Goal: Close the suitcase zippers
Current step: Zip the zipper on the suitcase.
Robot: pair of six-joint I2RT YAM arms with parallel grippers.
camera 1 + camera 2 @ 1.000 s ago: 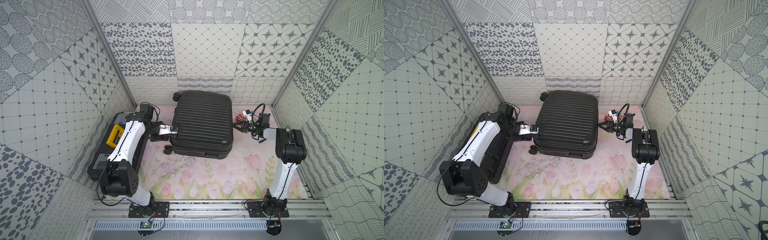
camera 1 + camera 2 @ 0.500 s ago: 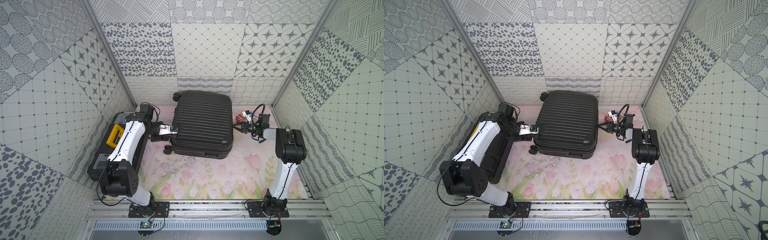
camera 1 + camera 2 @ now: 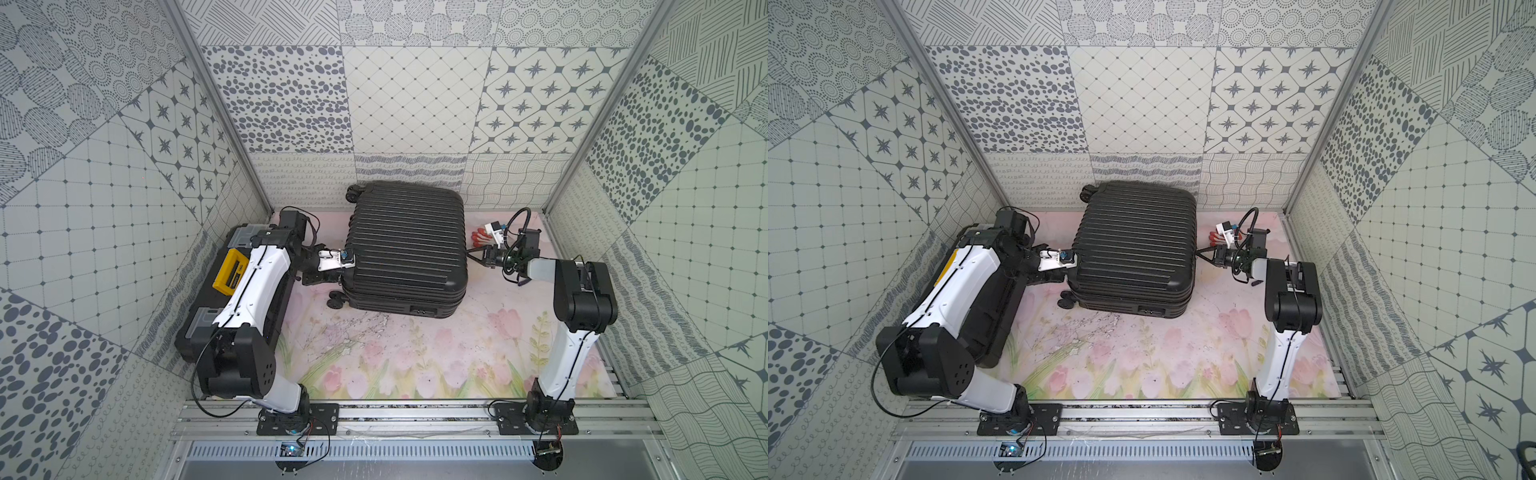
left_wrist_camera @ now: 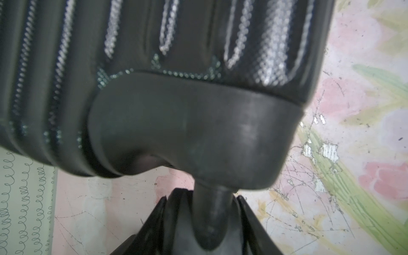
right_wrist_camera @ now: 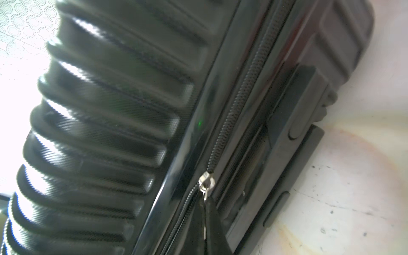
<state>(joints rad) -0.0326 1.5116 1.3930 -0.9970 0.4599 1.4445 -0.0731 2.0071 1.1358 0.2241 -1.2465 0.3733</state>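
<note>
Right gripper (image 5: 206, 208) has snapped shut — seemingly pinching the small silver zipper pull (image 5: 206, 183). Ahead of its tips the black zipper track (image 5: 242, 92) runs meshed along the ribbed black hard-shell suitcase (image 3: 405, 245); open seam (image 5: 186, 210) wristward. Left gripper (image 4: 203, 198) clamps a black wheel stem (image 4: 212, 218).

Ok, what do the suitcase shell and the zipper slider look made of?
Suitcase shell: likely hard plastic, glossy black, with moulded ribs and a fine weave-like texture under the highlights. Zipper slider: bright silver shine, probably metal. Track: black coiled teeth, perhaps nylon.
</note>
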